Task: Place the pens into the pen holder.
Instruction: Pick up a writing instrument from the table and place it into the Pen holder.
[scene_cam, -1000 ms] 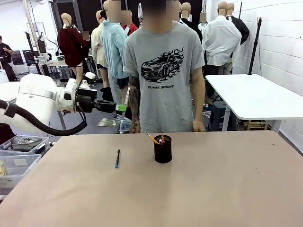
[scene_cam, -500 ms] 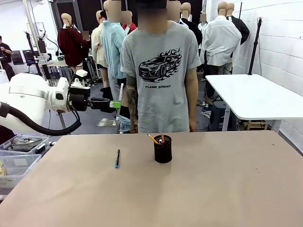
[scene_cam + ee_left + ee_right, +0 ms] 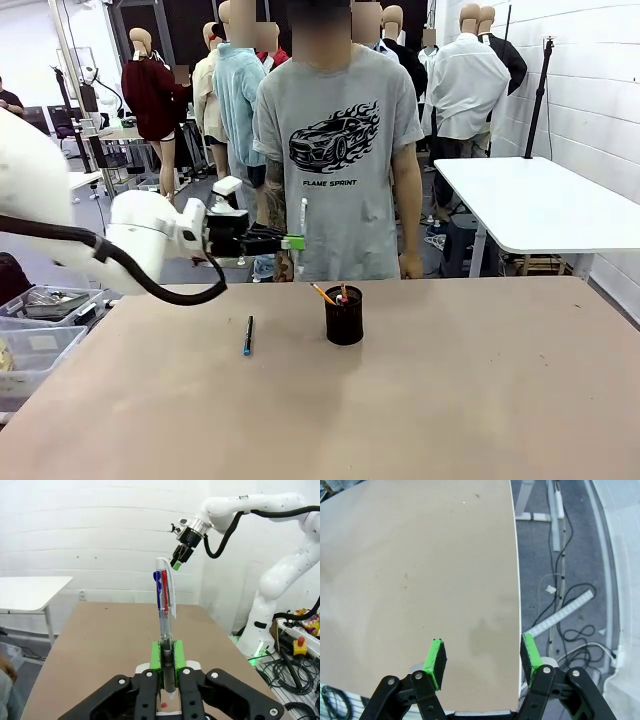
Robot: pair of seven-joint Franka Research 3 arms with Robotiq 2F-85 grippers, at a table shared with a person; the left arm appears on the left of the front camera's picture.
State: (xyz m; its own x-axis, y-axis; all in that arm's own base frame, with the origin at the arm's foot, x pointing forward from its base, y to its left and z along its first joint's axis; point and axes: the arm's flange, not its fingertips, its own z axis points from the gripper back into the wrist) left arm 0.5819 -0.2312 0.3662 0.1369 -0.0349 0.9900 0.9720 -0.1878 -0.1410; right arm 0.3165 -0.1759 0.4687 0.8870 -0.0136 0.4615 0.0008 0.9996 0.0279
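Note:
My left gripper (image 3: 291, 242) is shut on a white-silver pen (image 3: 303, 215) that stands upright, in the air above the table's far edge, up and to the left of the pen holder (image 3: 344, 316). That black mesh cup stands mid-table with an orange pencil (image 3: 322, 293) leaning out of it. A black pen with a blue tip (image 3: 248, 335) lies on the table to the cup's left. The left wrist view shows the white pen (image 3: 165, 600) clamped between the green pads (image 3: 156, 655). My right gripper (image 3: 484, 652) hangs open and empty above the table's edge.
A person in a grey T-shirt (image 3: 340, 150) stands at the far side, arms down. Plastic bins (image 3: 35, 335) sit off the table's left side. A white table (image 3: 540, 200) stands at the back right. Cables (image 3: 570, 615) lie on the floor beside the brown table (image 3: 420, 580).
My left arm has swung to the right and slightly down with the white pen, from the far left toward the pen holder. The black pen and the cup have stayed put.

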